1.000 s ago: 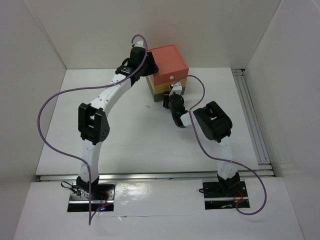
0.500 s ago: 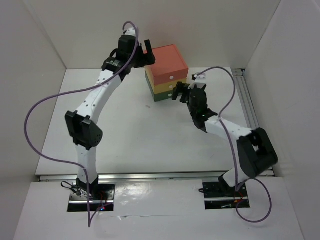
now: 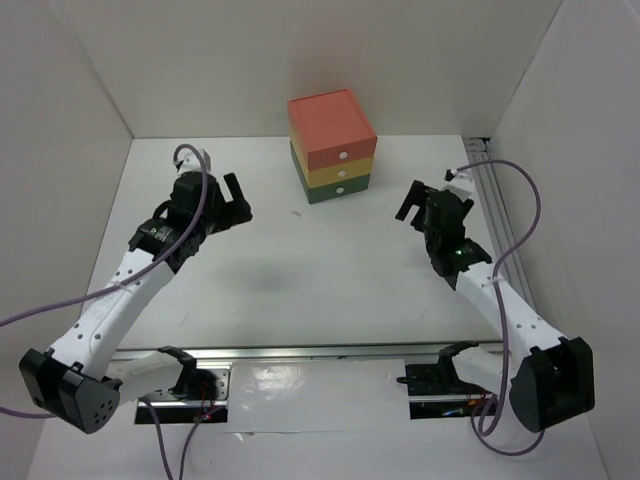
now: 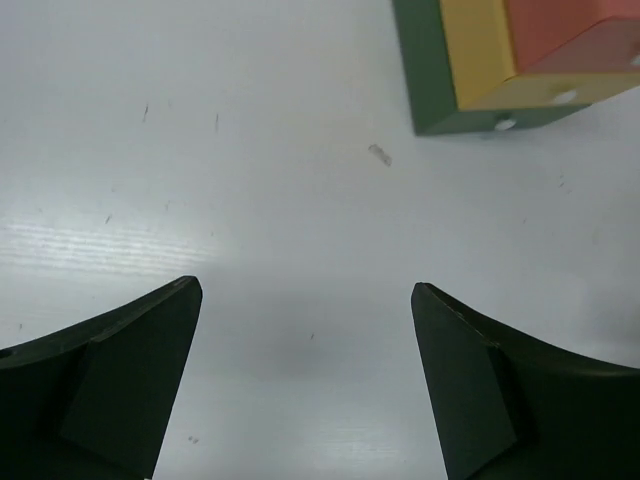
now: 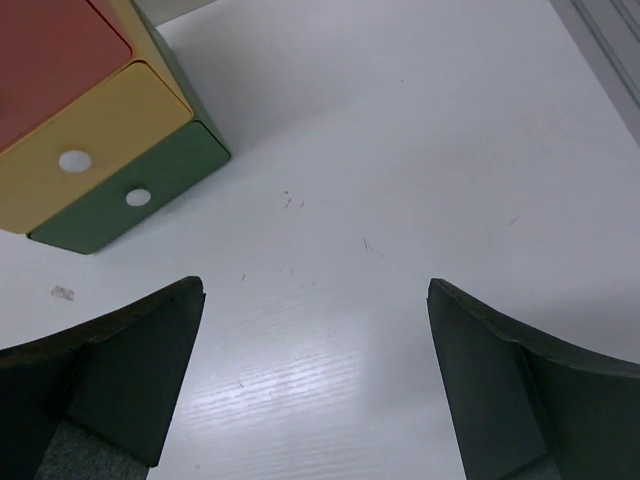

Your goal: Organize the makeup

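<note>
Flanking drawer box (image 3: 332, 140), not touching: L end effector (image 3: 238, 198), R end effector (image 3: 411, 201) both spread, empty.

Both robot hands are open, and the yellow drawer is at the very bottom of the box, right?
Not quite. The left gripper and right gripper are both open, but the yellow drawer is in the middle of the drawer box. The green drawer is at the bottom, under it, as the right wrist view shows.
</note>
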You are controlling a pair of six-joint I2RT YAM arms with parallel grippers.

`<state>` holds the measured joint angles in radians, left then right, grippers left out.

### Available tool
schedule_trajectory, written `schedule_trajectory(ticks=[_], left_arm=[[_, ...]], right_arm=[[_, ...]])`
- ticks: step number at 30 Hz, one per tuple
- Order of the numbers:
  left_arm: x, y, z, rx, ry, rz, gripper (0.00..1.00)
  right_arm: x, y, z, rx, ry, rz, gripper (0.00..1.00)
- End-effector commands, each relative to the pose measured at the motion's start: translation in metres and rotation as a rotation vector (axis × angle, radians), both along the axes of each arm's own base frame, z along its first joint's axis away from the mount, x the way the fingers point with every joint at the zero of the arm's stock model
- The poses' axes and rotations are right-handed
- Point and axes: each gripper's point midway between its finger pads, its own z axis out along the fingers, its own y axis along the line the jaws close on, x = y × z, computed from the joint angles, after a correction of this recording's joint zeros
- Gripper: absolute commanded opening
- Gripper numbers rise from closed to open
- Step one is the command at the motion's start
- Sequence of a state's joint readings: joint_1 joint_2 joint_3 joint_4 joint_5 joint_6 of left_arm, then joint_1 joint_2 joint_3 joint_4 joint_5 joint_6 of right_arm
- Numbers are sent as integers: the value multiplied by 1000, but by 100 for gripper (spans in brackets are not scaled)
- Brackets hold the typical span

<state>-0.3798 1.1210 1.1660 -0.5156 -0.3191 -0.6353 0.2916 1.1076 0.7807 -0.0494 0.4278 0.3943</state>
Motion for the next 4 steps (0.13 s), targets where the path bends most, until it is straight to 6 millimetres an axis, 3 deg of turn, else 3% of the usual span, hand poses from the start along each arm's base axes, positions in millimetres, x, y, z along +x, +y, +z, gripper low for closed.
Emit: schedule_trajectory(ticks=[1,4], left_arm=[[-2,4,10,-47,-32,47,100],[-5,4,4,-43,-12,40,100]], right_arm=[[-15,-9,-4,9,3,-30,100],[-13,-7,3,19,-22,-1,100]])
